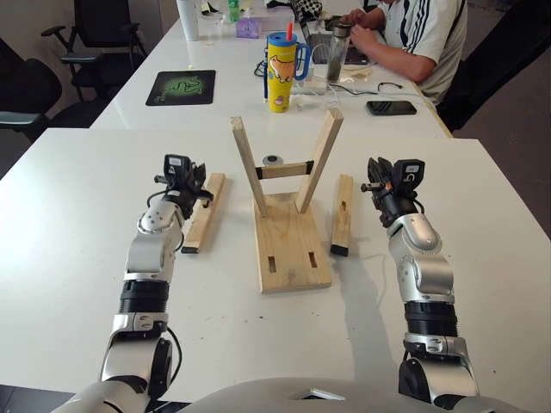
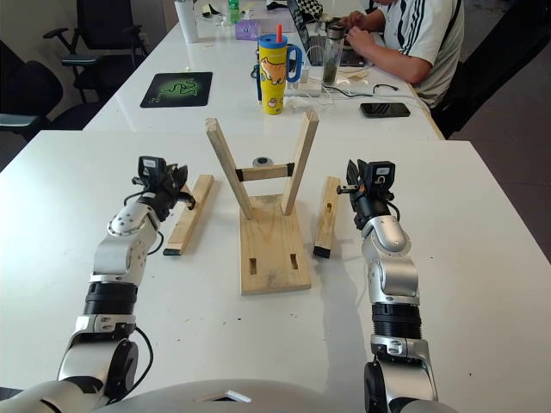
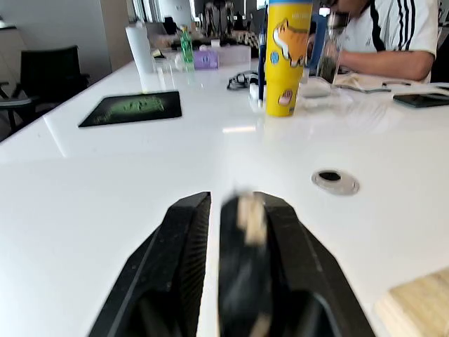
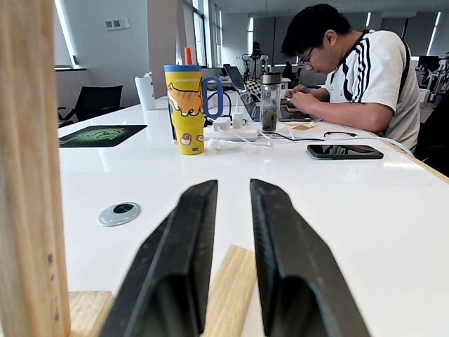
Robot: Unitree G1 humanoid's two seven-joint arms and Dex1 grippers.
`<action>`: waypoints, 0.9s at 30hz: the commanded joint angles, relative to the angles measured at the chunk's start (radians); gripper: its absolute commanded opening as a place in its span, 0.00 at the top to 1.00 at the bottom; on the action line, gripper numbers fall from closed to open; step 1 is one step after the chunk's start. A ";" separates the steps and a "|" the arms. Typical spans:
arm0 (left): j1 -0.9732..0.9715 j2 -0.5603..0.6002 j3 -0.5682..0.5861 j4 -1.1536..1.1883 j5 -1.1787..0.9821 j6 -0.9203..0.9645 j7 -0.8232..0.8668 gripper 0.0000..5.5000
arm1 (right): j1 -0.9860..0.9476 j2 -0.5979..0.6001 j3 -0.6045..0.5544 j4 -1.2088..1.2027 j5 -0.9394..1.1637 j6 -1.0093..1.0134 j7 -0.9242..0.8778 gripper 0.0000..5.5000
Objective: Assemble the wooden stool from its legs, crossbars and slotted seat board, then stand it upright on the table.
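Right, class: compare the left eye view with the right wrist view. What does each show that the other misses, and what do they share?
Left eye view's own: the crossbar, the left upright leg, and a loose leg beside the left gripper. Right wrist view's own: the room's windows and ceiling. Shared: the right gripper, its fingers apart, near the other loose leg; the right upright leg; the cup, the phone and the mat.
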State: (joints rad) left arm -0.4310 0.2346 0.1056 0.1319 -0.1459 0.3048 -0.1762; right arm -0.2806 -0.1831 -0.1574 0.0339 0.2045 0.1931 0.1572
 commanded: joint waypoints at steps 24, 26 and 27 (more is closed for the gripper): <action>-0.146 0.015 0.023 0.093 0.002 -0.066 -0.008 0.80 | 0.003 -0.003 -0.015 0.000 0.000 -0.004 -0.005 0.85; -0.180 -0.004 0.102 -0.011 -0.071 -0.110 0.027 0.80 | 0.003 -0.002 -0.014 0.001 -0.001 -0.004 -0.005 0.85; -0.186 -0.006 0.129 -0.052 -0.096 -0.117 0.036 0.80 | 0.005 -0.002 -0.014 -0.001 -0.001 -0.003 -0.005 0.85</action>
State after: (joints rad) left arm -0.5740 0.2365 0.1615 0.1904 -0.1799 0.2236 -0.1692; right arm -0.2809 -0.1827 -0.1710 0.0400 0.2046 0.1842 0.1519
